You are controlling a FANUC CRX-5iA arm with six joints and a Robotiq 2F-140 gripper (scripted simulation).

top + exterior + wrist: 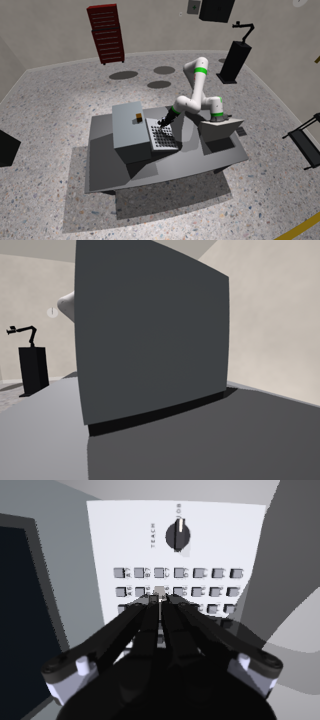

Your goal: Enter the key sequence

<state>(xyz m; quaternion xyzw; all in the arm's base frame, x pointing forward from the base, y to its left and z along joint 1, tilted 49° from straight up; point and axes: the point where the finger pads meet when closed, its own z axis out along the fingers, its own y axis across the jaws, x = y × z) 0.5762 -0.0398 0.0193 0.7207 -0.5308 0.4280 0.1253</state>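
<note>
Nearest, the black pincer (160,129) (159,593) is narrow, its fingers closed together with nothing between them. Its tips hang over the upper part of the keypad (165,149) (225,530), at the second row; whether they touch a key cannot be told. Printed names read A7, B7, C7 and D7 along the top row, with A6 and D6 below; the fingers hide much of the rest. Beyond the keys, the round black selector (159,122) (178,535) has its white mark toward JOB, with TEACH printed to one side. The keypad slopes against the big grey box (127,126) (152,330) (65,540) on the bench (180,165) (180,446), and an orange block (139,117) sits on top of the box. The white arm (199,87) (67,303) has green bands and red lettering too small to read. Farther off stand a red tool chest (108,43) and a black pedestal (235,62) (29,369); a green cross marks a grey wall panel (190,9), and a pale clock (299,2) (52,312) hangs on the wall.
</note>
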